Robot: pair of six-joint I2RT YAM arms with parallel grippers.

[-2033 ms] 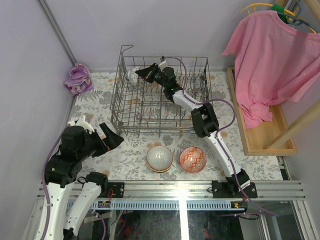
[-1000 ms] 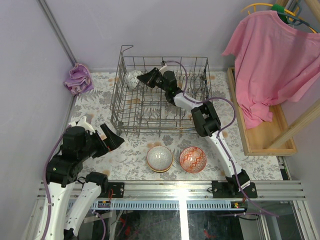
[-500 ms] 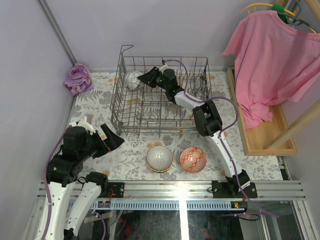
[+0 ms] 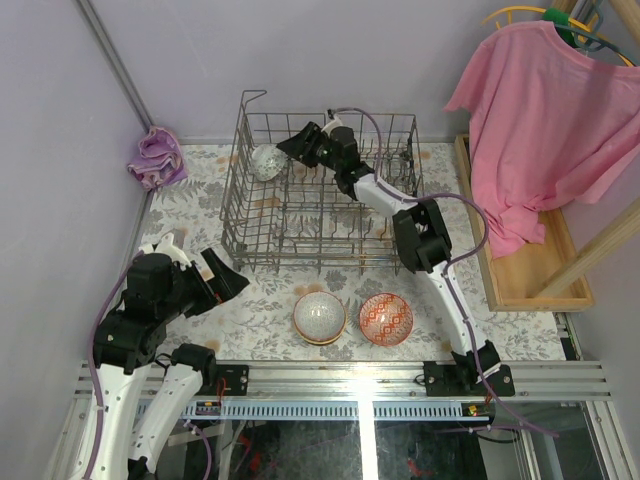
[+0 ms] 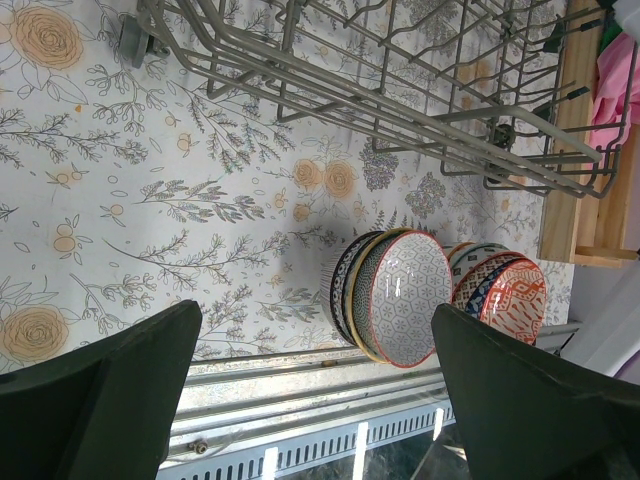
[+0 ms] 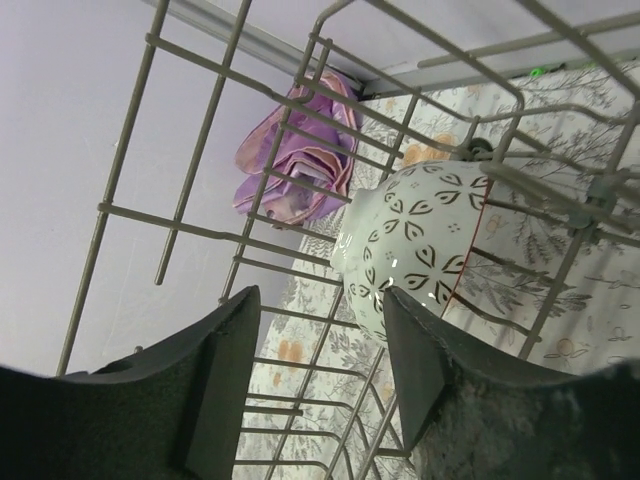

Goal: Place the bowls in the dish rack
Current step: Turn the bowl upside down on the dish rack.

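Observation:
The grey wire dish rack (image 4: 300, 225) stands at the back of the table. A pale bowl with dark leaf marks (image 4: 265, 161) (image 6: 420, 235) rests on edge in its back left corner, between the wires. My right gripper (image 4: 297, 144) (image 6: 322, 375) hovers just right of that bowl, open, with nothing between its fingers. Two stacks of bowls sit in front of the rack: one topped by a white hexagon-patterned bowl (image 4: 319, 317) (image 5: 405, 298), one by a red-and-white bowl (image 4: 386, 318) (image 5: 505, 297). My left gripper (image 4: 226, 276) (image 5: 318, 400) is wide open, low at the front left, facing the stacks.
A crumpled purple cloth (image 4: 156, 159) (image 6: 300, 150) lies left of the rack by the wall. A wooden tray (image 4: 520, 270) runs along the right side, with a pink shirt (image 4: 540, 110) hanging over it. The metal rail (image 4: 350, 380) marks the near edge.
My right gripper has opened and let go of the pale bowl, then drawn back slightly up and right. The bowl stays in the rack's back left corner. The left arm has not moved.

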